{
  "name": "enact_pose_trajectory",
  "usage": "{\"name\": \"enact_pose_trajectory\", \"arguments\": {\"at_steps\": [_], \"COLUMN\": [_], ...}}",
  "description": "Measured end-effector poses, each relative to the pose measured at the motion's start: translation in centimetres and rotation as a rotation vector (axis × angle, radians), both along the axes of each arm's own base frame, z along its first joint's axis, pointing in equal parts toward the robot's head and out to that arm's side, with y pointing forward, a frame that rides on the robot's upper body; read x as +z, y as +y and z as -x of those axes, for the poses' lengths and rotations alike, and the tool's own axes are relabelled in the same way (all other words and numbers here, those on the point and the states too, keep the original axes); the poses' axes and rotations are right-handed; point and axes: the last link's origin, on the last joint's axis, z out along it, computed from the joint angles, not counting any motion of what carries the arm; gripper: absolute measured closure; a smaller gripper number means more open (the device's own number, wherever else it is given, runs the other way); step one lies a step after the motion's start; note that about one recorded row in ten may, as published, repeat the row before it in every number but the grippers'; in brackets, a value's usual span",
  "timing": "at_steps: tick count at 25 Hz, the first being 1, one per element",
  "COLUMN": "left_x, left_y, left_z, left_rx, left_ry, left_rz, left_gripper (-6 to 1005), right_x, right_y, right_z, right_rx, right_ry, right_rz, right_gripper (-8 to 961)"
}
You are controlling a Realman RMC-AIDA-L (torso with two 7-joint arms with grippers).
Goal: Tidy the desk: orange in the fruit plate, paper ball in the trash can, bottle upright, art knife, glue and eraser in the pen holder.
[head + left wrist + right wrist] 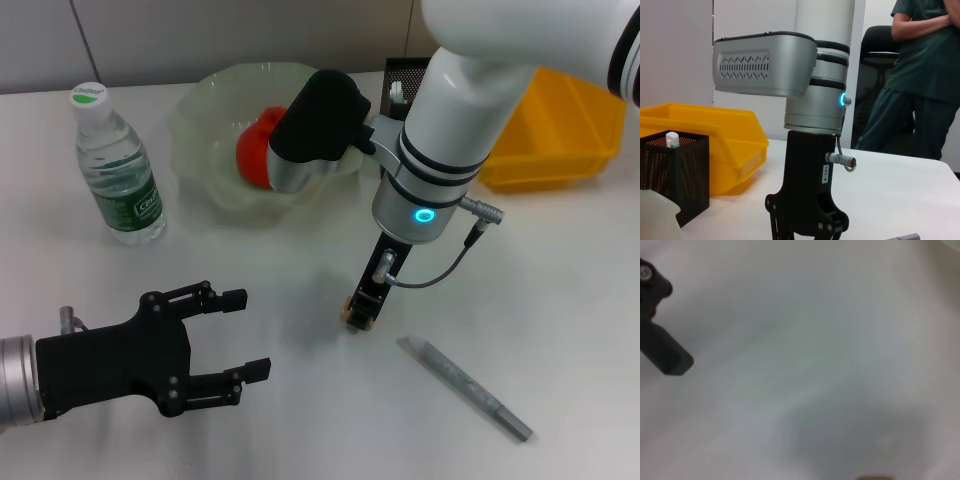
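The water bottle (120,170) stands upright at the left. A red-orange orange (256,150) lies in the translucent fruit plate (205,110). My right gripper (360,312) points straight down at the table's middle, its tip at a small tan piece, apparently the eraser (352,320). The grey art knife (465,388) lies flat just right of it. The black mesh pen holder (675,175) holds a white-capped glue (672,139). My left gripper (250,333) hovers open and empty at the front left. The paper ball is out of view.
A yellow bin (560,130) sits at the back right beside the pen holder (400,75). A person in green (920,75) stands behind the table near a chair.
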Motion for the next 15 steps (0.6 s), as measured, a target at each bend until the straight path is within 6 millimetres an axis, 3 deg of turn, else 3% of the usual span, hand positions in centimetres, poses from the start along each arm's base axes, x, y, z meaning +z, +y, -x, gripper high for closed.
{"name": "enact_pose_trajectory", "arguments": {"at_steps": [5, 12, 15], "left_x": [0.0, 0.0, -0.1], "left_y": [0.0, 0.0, 0.0], "left_z": [0.0, -0.1, -0.1], "left_rx": [-0.001, -0.001, -0.001], "left_ry": [0.0, -0.001, -0.002], "left_rz": [0.001, 0.002, 0.002], "left_gripper": [214, 214, 214], "right_x": [0.0, 0.9, 2.2], "right_y": [0.0, 0.0, 0.2], "right_z": [0.2, 1.3, 1.7], "right_rx": [0.001, 0.012, 0.017], "right_ry": [0.001, 0.01, 0.007], "right_rz": [0.002, -0.003, -0.032], "right_gripper": [675, 701, 697]}}
